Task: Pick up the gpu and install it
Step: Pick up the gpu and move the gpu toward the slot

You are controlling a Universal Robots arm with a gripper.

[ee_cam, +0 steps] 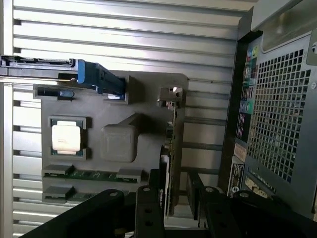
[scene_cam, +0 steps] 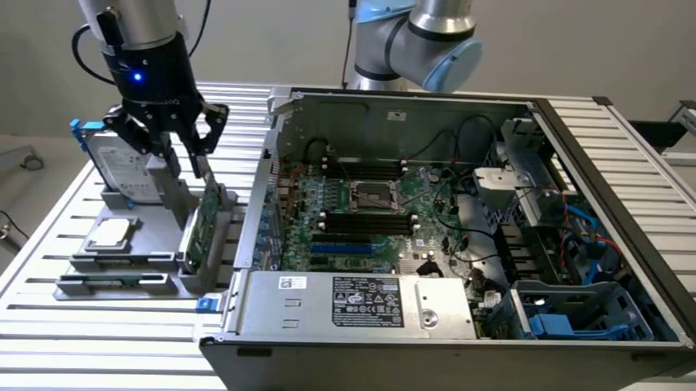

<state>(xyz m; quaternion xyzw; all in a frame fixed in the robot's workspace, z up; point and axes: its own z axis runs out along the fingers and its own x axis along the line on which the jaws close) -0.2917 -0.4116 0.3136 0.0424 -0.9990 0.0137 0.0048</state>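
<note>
The claw [scene_cam: 182,167] hangs from its black wrist over the grey holder [scene_cam: 142,259] at the exterior view's left, jaws part open and gripping nothing. The gpu [scene_cam: 202,224] stands on its long edge in a slot at the side of the holder nearest the case [scene_cam: 381,114], with its green board facing the exterior camera. In the wrist view the gpu [ee_cam: 171,144] is seen edge-on as a thin strip with its silver bracket [ee_cam: 168,95] at the far end. The two dark fingers [ee_cam: 148,210] straddle the end away from that bracket, one on each side of the card. Whether either finger touches the card cannot be told. The rest of the holder [ee_cam: 148,84] carries a drive [scene_cam: 114,167] with blue rails standing on edge, a square silver chip [scene_cam: 112,234] lying flat in its pocket, and two memory sticks [scene_cam: 114,283] in slots near the front edge. In the wrist view the chip [ee_cam: 66,137] and sticks [ee_cam: 91,174] sit well apart from the gpu. The holder rests on the slatted metal table [scene_cam: 109,342], just beside the case, which lies with its side open. Inside it are the motherboard [scene_cam: 370,204] and a silver power supply [scene_cam: 348,303] along the near edge. The arm [scene_cam: 419,41] rises behind the case.
</note>
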